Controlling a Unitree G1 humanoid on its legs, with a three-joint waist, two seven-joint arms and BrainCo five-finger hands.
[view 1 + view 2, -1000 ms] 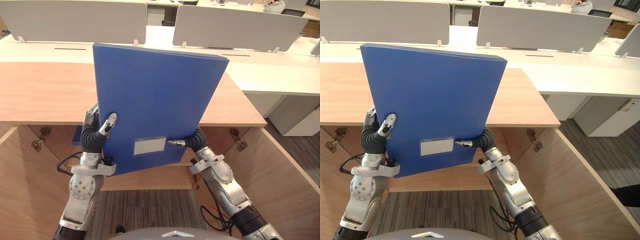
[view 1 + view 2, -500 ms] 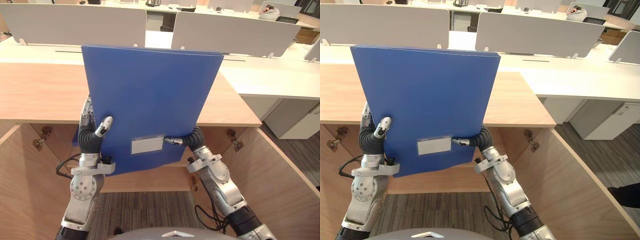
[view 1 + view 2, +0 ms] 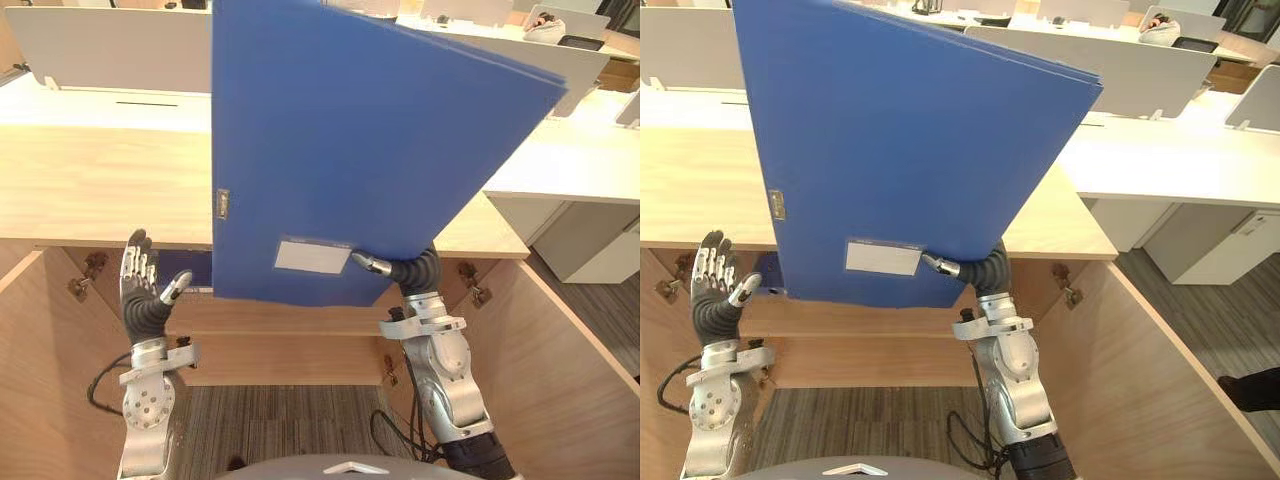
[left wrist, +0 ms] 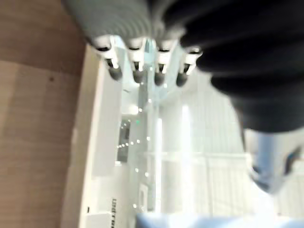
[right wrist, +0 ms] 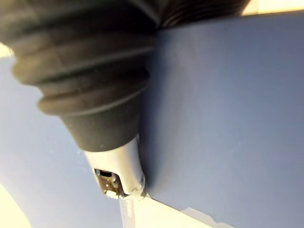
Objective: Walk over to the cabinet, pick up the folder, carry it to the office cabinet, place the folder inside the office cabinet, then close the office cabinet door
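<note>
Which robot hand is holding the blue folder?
The right robot hand: its thumb pinches the blue folder from below. The left robot hand is open, apart from it.

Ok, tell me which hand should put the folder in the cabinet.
Right. The right hand pinches the folder at its lower edge; the left hand is open, apart from it, before the cabinet.

an open-plan office

rows of white desks (image 3: pixel 560 160) split by grey screens (image 3: pixel 110 45) run across the back, with a white drawer unit (image 3: pixel 1200 240) under one. nearer stands a low wood cabinet (image 3: pixel 90 190), doors open, over grey carpet (image 3: pixel 290 420). a blue folder (image 3: pixel 380 150) is held up; at a far desk, perhaps a person (image 3: pixel 545 22).
</note>
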